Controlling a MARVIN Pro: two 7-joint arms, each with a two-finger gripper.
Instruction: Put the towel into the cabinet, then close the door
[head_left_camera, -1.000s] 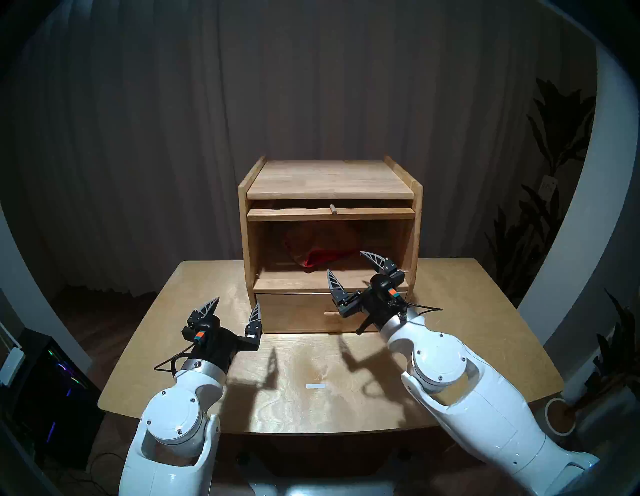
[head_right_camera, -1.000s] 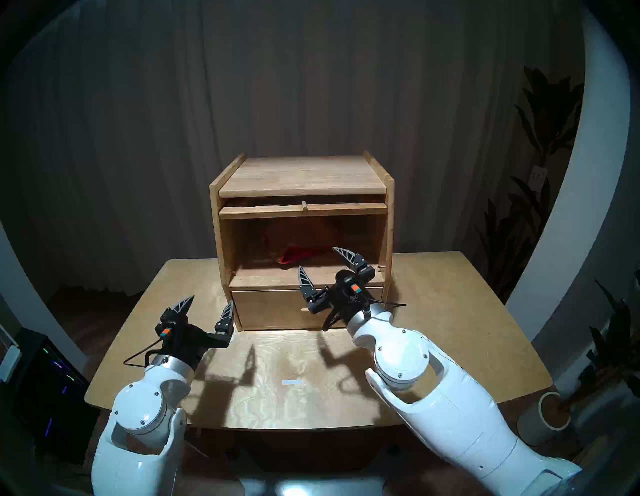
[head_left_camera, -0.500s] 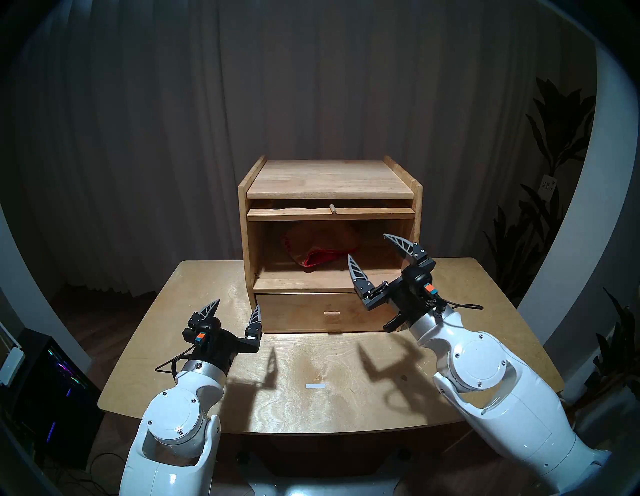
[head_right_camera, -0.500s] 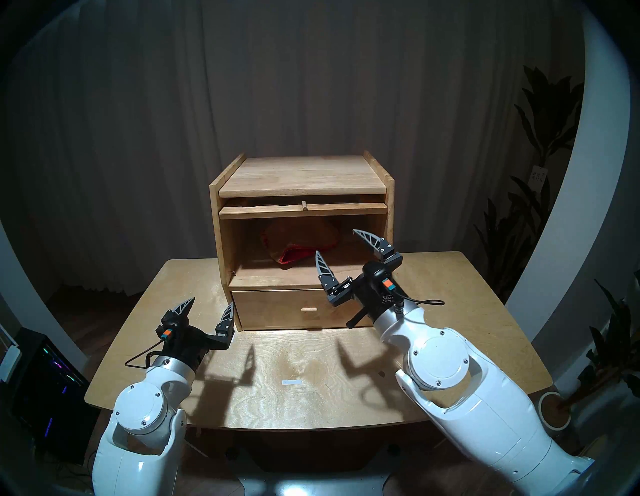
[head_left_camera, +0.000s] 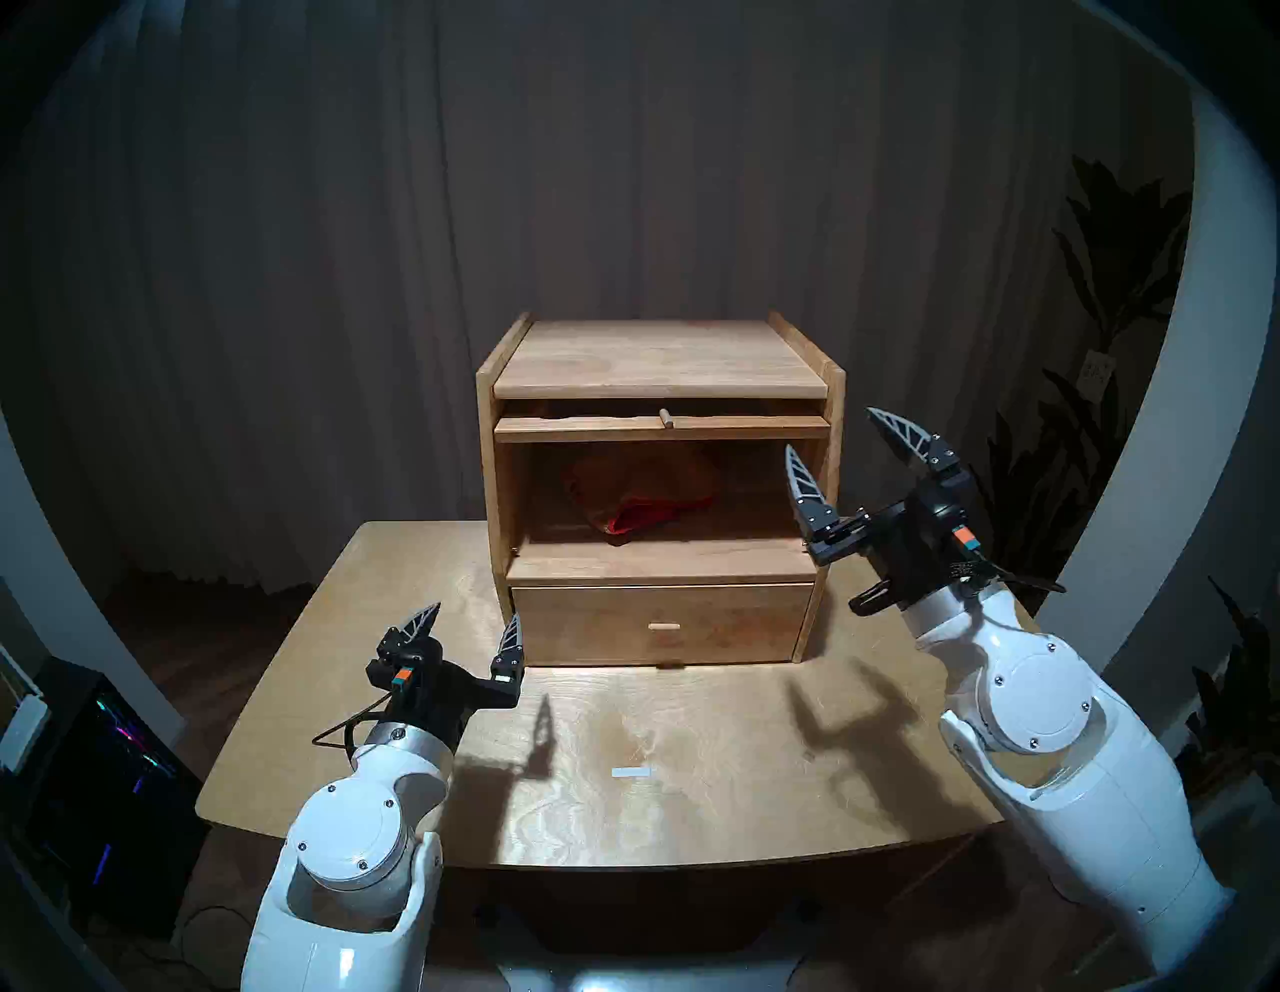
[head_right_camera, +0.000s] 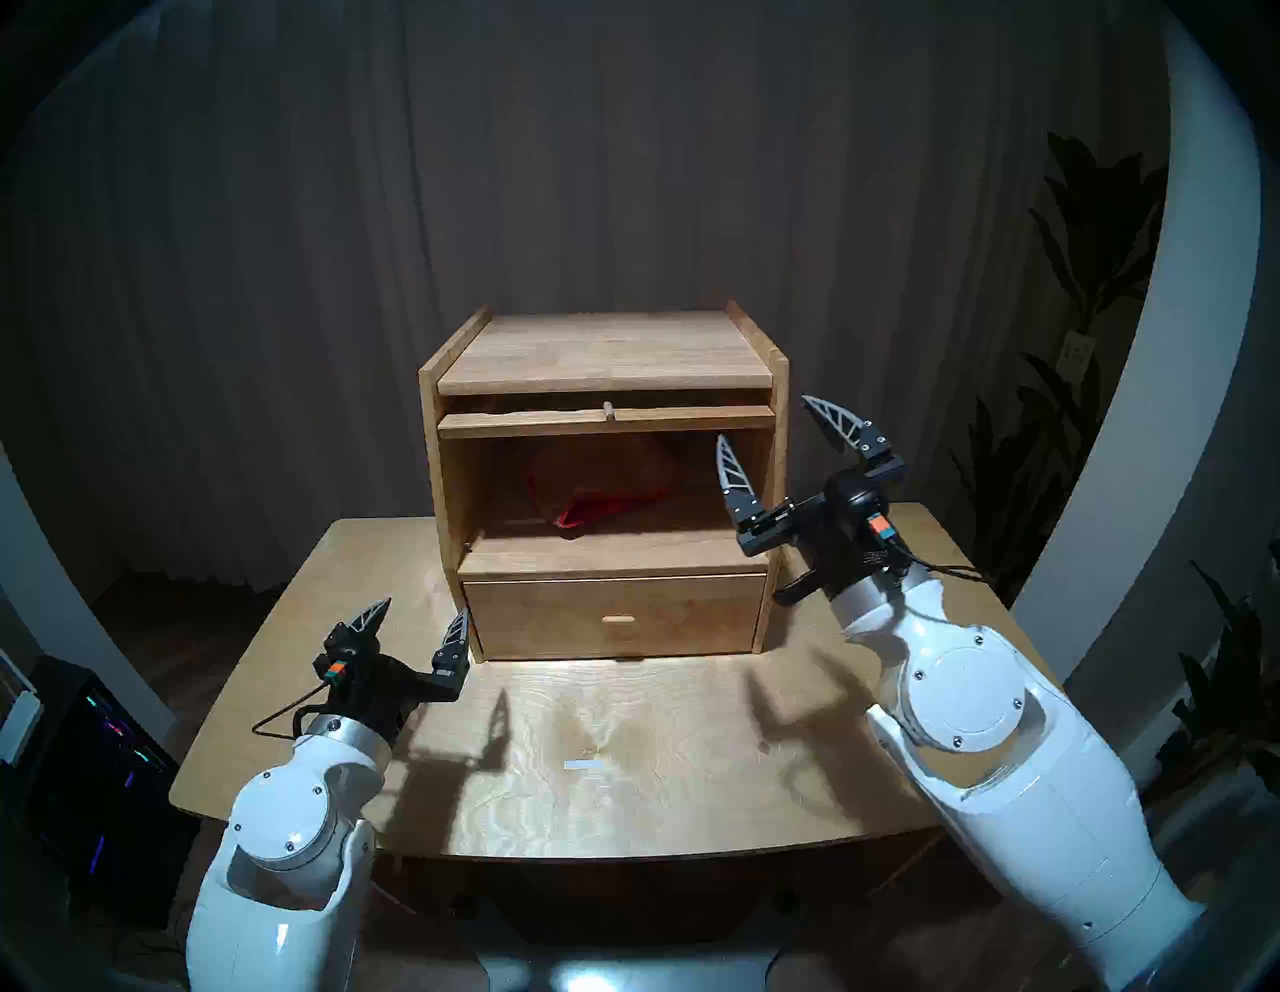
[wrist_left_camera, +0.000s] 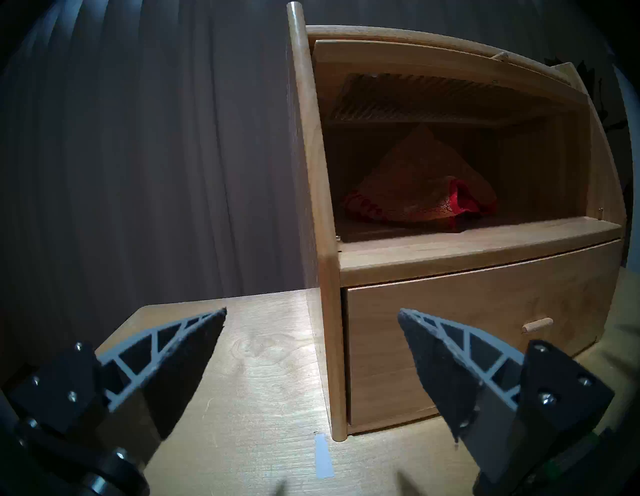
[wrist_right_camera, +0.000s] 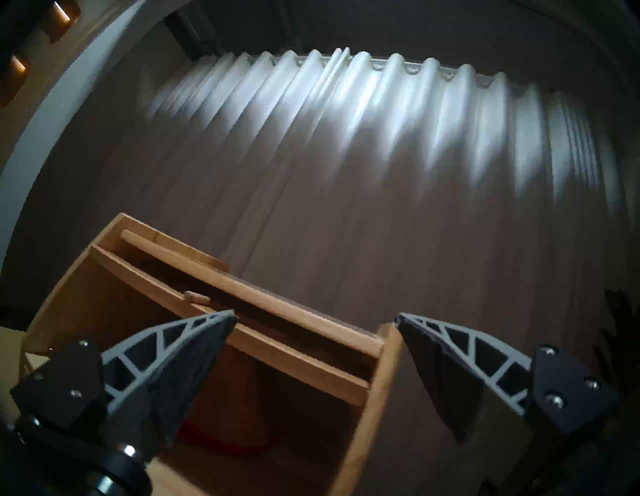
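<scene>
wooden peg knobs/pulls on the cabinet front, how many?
2. A small peg knob on the door, which lies flat, slid in under the cabinet top. A pull at the centre of the shut drawer front. No others visible.

In the right wrist view the towel (wrist_right_camera: 221, 440) shows only as a dim red strip behind the near fingertip (wrist_right_camera: 180, 374), the cabinet (wrist_right_camera: 377, 398) is cut off by the lower edge, and the door (head_left_camera: 661, 429) shows edge-on only.
</scene>
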